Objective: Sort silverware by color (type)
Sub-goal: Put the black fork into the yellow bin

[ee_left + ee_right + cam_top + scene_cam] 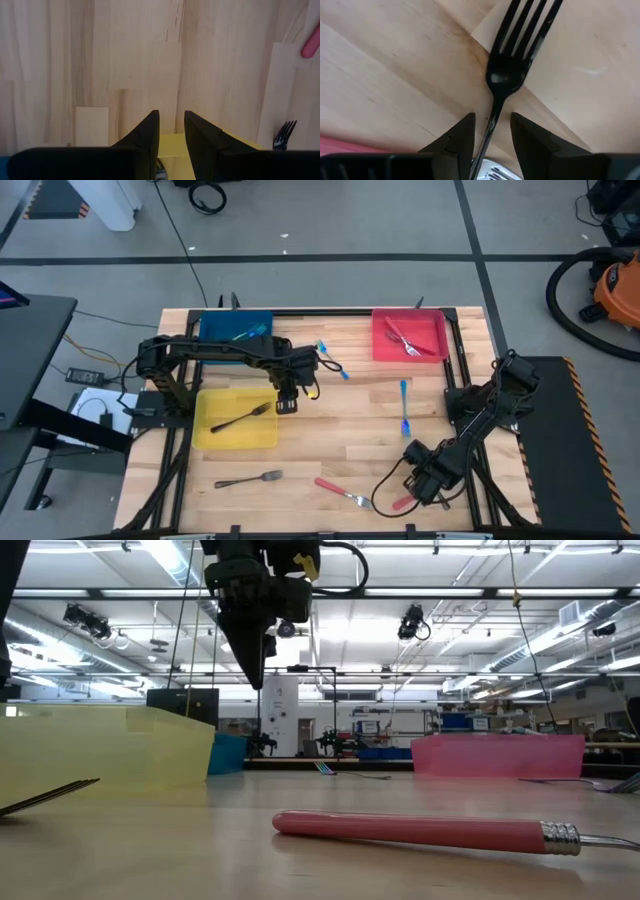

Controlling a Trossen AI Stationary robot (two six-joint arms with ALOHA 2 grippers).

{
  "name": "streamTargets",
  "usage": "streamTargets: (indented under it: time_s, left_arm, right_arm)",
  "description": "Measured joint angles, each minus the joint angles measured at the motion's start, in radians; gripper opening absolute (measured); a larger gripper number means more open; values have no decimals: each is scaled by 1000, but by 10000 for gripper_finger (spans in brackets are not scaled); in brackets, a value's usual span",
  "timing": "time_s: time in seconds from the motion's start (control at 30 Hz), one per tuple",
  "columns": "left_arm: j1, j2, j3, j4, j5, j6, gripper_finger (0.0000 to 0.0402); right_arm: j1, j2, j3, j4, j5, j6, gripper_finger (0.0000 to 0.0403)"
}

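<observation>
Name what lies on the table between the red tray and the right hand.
A blue-handled fork lies on the wood between the red tray and the right hand; the high view shows it.

In the right wrist view the black fork (pixel 512 60) ran out of sight at both ends: its tine tips were cut off by the picture's edge, and its handle vanished between the right tool's (pixel 492 135) dark fingers (pixel 455 137), so whether the pads actually touched it could not be told. In the low view the red-handled fork (pixel 420 831) lost its tines past the picture's edge, the black fork on the near side of the desk (pixel 300 870) showed only as tine tips (pixel 50 796), and the cutlery farther back (pixel 345 772) was too small to identify. From above, the contents of the blue tray (pixel 235 326) were partly hidden under the left arm (pixel 215 352), and the left tool (pixel 287 402) was too small there to show how its fingers stood.
</observation>
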Motion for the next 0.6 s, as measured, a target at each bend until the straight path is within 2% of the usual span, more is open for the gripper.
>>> streamTargets:
  time_s: [0.17,0.37,0.6]
  left_arm:
    - [0,0,0,7,0,0,91]
    - [0,0,0,6,0,7,91]
    - [3,0,0,5,0,40,91]
  right_arm:
    - [1,1,0,4,6,0,103]
    - [2,3,-1,7,25,0,19]
    - [2,3,-1,-10,29,-4,20]
